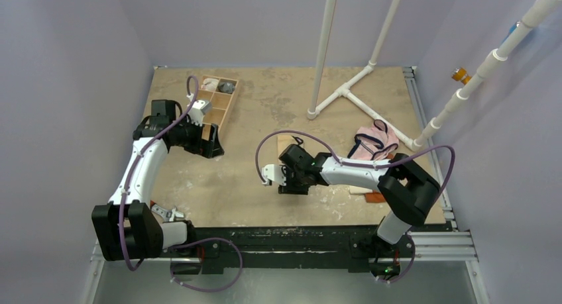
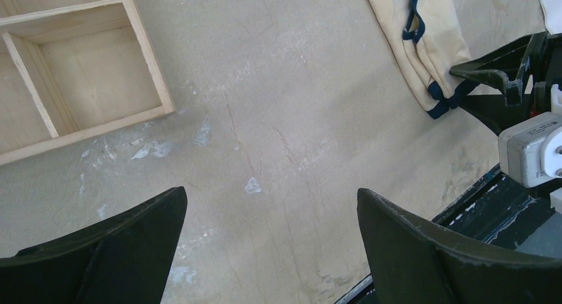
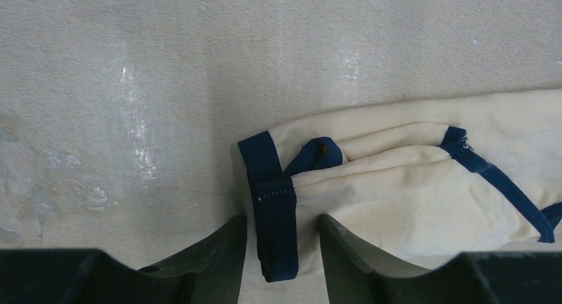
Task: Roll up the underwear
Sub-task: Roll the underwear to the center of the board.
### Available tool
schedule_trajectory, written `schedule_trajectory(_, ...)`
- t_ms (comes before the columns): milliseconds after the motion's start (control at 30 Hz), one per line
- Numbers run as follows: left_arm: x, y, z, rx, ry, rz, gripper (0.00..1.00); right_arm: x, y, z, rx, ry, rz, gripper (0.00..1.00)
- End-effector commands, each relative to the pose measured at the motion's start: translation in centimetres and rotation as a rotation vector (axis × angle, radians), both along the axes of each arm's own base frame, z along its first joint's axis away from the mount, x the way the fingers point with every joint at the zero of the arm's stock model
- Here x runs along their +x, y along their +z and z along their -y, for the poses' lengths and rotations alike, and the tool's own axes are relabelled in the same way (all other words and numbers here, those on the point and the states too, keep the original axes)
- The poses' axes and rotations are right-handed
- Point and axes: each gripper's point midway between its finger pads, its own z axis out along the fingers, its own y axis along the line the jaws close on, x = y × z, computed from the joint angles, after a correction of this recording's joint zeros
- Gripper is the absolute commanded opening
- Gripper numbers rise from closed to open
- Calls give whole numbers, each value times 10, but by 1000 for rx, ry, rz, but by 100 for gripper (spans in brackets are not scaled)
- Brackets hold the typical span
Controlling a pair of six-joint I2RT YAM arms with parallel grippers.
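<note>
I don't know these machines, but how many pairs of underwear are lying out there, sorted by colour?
Beige pair with navy trim: 1
Pink pair with dark trim: 1
Total: 2
An orange scrap is mostly hidden, so it is not counted.

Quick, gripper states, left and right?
Left gripper: open, empty.
Right gripper: jaws narrowed around the underwear navy edge; whether it is clamped cannot be told.
</note>
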Motion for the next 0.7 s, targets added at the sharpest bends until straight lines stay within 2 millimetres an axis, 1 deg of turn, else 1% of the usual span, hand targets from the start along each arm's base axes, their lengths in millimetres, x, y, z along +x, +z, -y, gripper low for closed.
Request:
schedule_trajectory(0,13,17,0,11,-11,74,100,5,-4,-2,-12,4,30,42)
schedule_trajectory(133,14,16,0,18,-15,77,100,5,-6,-3,-18,6,18,31)
schedule_trajectory(267,14,14,-1,26,-24,81,100,-1,-6,-5,-23,19,-20,14)
schedule_trajectory(333,14,14,-1,31,-35,92,100,-6,-3,-8,-11,36,-53,4)
schedule_trajectory(367,14,14,-1,37,-42,101,100,-10,-2,-10,-6,45,-76,1)
schedule_trajectory(400,14,14,-1,44,-48,115,100,-17,0,-12,3,55,-115,0)
schedule_trajectory(567,9,10,-2,78,-78,202,100,-33,8,-20,17,78,-249,0)
schedule_trajectory(667,3,11,-1,95,-100,261,100,-41,7,-22,20,81,-374,0)
